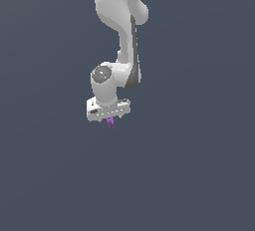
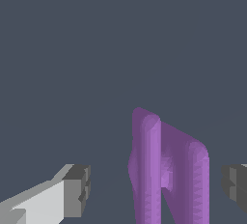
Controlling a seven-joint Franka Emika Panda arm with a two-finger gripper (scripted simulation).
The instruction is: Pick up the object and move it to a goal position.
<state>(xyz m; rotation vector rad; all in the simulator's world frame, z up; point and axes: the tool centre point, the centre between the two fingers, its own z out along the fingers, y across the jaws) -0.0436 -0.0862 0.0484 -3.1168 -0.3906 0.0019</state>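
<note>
Exterior view: The white arm (image 1: 122,26) reaches down from the top of the frame and ends in the tool (image 1: 110,120). The purple object (image 1: 111,122) shows as a small sliver directly under the tool body, between the finger positions. The background is a uniform dark grey; no surface edge, shadow or goal marker is visible, so this view does not establish whether the object rests on anything or hangs clear. The fingers are too small here to judge their spacing.

Wrist view: The object (image 2: 169,170) stands upright between two dark finger pads, one pad (image 2: 77,190) on a pale finger and the other pad (image 2: 235,185) at the frame edge. A clear gap separates each pad from the object. The tool is therefore open and holds nothing. The object sits nearer the second pad than the first.

Hazards, as judged from these views:
- Off-centre position: on closing, one pad probably meets the object first and may push or tip it.
- The object is thin and N-shaped; pads landing on a single leg may twist it out of the grip.
- Lifting before both pads are seated would leave the object behind.
</note>
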